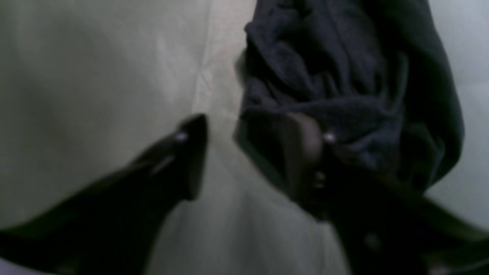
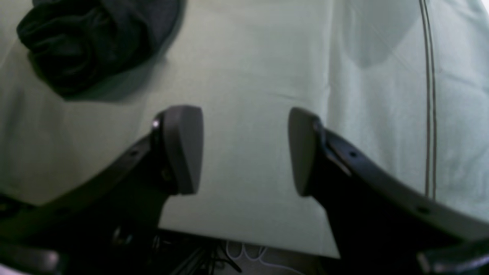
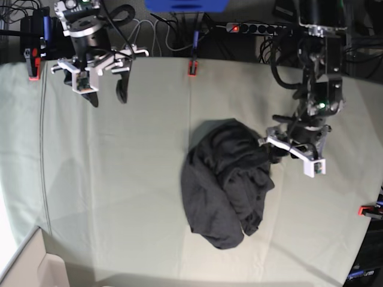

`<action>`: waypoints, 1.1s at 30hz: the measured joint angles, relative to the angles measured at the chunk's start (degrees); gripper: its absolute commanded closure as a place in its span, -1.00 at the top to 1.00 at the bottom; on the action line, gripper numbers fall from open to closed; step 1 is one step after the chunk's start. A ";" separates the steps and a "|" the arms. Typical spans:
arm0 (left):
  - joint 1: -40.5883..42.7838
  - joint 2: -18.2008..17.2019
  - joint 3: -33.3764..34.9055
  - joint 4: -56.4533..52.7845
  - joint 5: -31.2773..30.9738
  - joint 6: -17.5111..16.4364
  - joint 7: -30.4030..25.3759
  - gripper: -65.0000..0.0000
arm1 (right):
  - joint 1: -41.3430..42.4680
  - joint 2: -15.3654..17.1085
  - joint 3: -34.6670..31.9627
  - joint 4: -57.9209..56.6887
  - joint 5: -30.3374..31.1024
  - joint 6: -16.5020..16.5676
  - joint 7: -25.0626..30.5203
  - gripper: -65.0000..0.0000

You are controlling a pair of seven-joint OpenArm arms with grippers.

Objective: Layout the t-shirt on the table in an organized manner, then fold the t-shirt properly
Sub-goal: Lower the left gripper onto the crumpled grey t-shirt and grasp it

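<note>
- The left end effector, a pair of dark pointed fingers, sits at the edge of the large dark charcoal-grey soft fabric t-shirt; its jaws are parted, one finger above bunched folds and the other over bare cloth, so nothing is pinched between them yet.
- The right end effector, with grey padded fingers, hangs released and empty over the far corner, well apart from the garment, which shows only at the edge of its wrist view.
- The t-shirt lies crumpled in a heap near the middle of the broad flat table covered in pale grey-green creased cloth. No sleeve, collar or hem can be told apart.
- Judged from this, the task is at its start: spreading the shirt flat is not done, and every fold is left.
- Small red-orange clamps hold the cloth at the table edges, and cables and a power strip lie beyond the far edge, all apart from the shirt.
- Nothing blocks the spreading area; the likely difficulty is the tangled layers, which hide where the true edges lie.
</note>
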 measured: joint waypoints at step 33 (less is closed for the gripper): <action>0.61 -0.07 -0.66 9.22 -0.04 0.24 0.35 -0.99 | -0.04 0.00 0.37 -0.07 0.00 0.02 -0.02 0.10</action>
